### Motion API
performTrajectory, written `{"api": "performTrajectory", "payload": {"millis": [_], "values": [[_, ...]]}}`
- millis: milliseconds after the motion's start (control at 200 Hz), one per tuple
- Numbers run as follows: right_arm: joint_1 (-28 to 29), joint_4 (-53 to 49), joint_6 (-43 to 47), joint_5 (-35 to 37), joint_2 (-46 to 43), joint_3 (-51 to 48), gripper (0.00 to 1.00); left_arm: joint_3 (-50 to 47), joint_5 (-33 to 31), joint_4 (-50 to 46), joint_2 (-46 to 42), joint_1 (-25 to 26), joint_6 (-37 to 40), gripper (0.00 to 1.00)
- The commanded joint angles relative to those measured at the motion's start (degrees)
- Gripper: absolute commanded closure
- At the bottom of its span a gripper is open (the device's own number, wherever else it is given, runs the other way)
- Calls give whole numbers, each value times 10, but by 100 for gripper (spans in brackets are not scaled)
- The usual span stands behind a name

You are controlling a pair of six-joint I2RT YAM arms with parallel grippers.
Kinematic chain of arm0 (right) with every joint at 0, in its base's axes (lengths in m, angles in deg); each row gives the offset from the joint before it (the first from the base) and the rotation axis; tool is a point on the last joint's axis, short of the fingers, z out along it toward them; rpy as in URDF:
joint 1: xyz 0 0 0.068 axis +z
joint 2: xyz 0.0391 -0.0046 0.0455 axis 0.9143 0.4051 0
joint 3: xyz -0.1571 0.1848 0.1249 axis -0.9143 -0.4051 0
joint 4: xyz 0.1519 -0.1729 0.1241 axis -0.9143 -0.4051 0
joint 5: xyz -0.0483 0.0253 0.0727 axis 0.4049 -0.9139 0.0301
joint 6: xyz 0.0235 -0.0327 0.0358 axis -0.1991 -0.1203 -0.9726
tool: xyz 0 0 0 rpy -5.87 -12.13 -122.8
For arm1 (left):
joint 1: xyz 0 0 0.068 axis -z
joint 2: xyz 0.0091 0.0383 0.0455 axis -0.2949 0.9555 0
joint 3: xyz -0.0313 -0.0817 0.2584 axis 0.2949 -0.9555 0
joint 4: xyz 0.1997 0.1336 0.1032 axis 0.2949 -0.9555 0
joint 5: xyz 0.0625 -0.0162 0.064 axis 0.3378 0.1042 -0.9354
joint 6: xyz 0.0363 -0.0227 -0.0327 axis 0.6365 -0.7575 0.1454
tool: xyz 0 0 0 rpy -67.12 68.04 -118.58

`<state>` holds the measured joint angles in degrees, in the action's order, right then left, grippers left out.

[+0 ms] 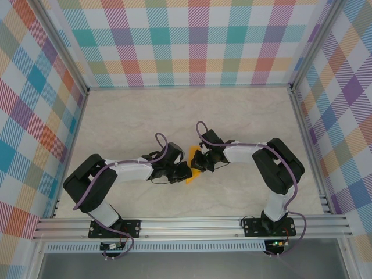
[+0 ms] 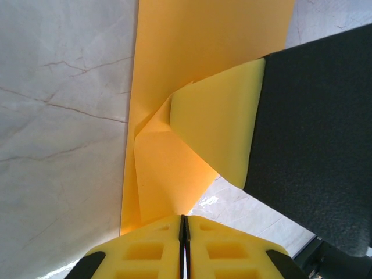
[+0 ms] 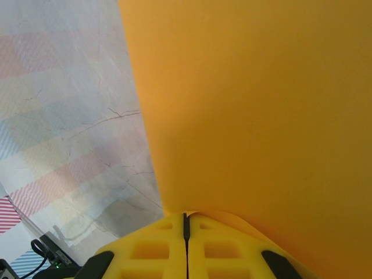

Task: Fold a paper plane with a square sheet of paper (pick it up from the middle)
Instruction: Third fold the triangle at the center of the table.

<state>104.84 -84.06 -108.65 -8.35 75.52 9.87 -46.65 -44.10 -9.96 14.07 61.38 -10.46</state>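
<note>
Left gripper (image 1: 185, 172) – yellow two-finger end effector on the left arm, reaching in to the middle of the table. In the left wrist view its fingers (image 2: 145, 250) are pressed together along a thin seam, pinching the lower edge of the thin orange-yellow sheet of paper (image 2: 197, 52).

Right gripper (image 1: 201, 162) – matching yellow end effector on the right arm, facing the left one at close quarters. In the right wrist view its fingers (image 3: 151, 250) are likewise pressed together (image 3: 186, 224), with the sheet's edge curling in at their tips.

Sheet of paper (image 1: 195, 153): held between the two grippers, just ahead of each pair of fingertips, over the middle of the pale marble-patterned tabletop (image 1: 145, 116).
- Left wrist view: the sheet rises away from the clamped tips (image 2: 183, 224). It is creased, with a small angled fold near its left edge. A paler yellow face overlaps it on the right, next to a dark grainy body (image 2: 314, 128).
- Right wrist view: the sheet (image 3: 256, 104) spreads up and to the right as a smooth, uncreased surface.

Surroundings: multicoloured checked walls (image 1: 192, 40) on three sides and an aluminium rail (image 1: 192, 224) carrying both arm bases.
</note>
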Motion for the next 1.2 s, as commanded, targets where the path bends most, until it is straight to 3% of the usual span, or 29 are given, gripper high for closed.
{"api": "performTrajectory", "payload": {"millis": [0, 1195], "values": [[4, -5, 11, 2, 9, 14, 94, 16, 0, -7, 11, 8, 12, 89], [3, -5, 0, 22, 16, 14, 94, 30, -34, -56, 22, 8, 18, 90]]}}
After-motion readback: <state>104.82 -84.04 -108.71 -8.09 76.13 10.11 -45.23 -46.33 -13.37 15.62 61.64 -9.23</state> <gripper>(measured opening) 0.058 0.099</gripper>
